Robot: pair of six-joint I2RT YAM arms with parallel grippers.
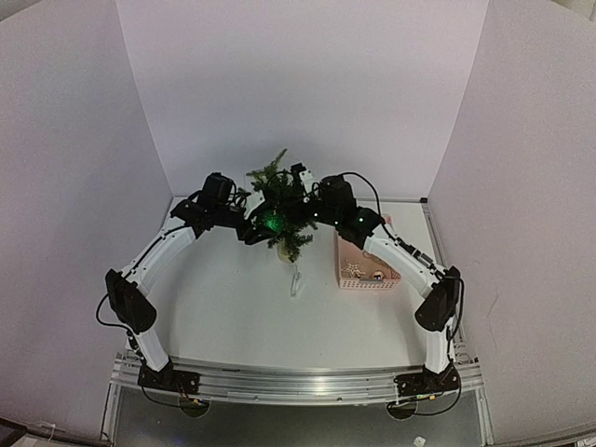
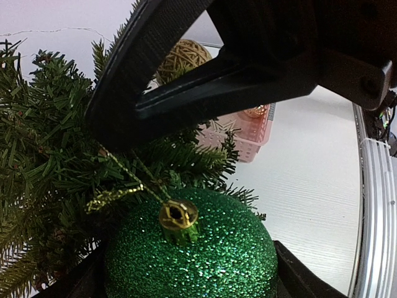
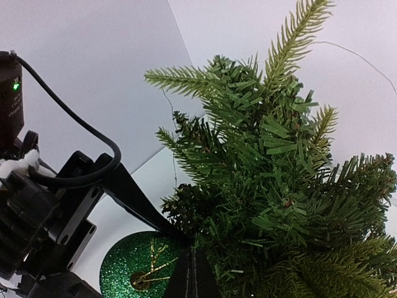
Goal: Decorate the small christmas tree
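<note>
We've got the small christmas tree (image 1: 277, 200) standing mid-back on the tabletop (image 1: 233, 307), sandwiched between the left claw (image 1: 264, 225), clamped on a green glitter ball (image 2: 192, 254) against its lower branches, and the right claw (image 3: 193, 276), pinched together.

The tree (image 3: 273, 174) is dark green, with paler, yellower green at the branch tips. The bauble (image 2: 192, 254) is bright green glitter all over (flecked with tiny white sparkles), topped by a shiny gold cap (image 2: 178, 218) and a twisted gold cord (image 2: 118, 194). The ball (image 2: 183, 59) is tan twine, wound criss-cross. The basket (image 2: 251, 139) is pale pink with an open lattice. The arms (image 1: 163, 256) are white with black joints and cables. The table (image 1: 242, 317) is white, the walls (image 1: 298, 84) pale lilac-white, the rail (image 2: 375, 217) ribbed silver.
</note>
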